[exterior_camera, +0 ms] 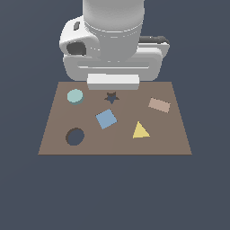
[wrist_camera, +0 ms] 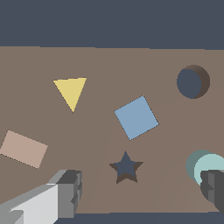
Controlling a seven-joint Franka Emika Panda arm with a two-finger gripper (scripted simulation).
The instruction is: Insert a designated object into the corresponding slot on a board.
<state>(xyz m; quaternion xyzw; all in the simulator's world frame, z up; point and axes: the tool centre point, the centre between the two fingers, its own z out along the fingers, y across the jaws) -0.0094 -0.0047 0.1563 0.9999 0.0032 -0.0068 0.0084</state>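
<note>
- Small pale teal round disc (exterior_camera: 75, 96): rests on the flat brown rectangular board (exterior_camera: 170, 141) near its far corner on the exterior view's left; it is free, not held. In the wrist view it (wrist_camera: 211, 165) shows just beside 1 dark fingertip.
- Dark circular hole (exterior_camera: 75, 136): the target slot, on the same side of the board, nearer the camera than the disc and well apart from it; it appears empty.
- Dark star-shaped hole (exterior_camera: 111, 97): a second cut-out, just beside the disc's likely travel path; not the target.
- Blue square tile (exterior_camera: 106, 118): lies between the star hole and the round hole's row; a low carry could brush it.
- Gripper (wrist_camera: 144, 194): the 2 fingers stand wide apart with nothing between them, above the star hole in the wrist view; the arm body hides them in the exterior view.
- Step in hand, as judged: approach the disc. The gripper should centre over the disc, straddle it squarely, descend, then close.
- Yellow triangle (exterior_camera: 140, 130) and pale pink rectangle (exterior_camera: 159, 105): on the exterior view's right, clear of the work.
</note>
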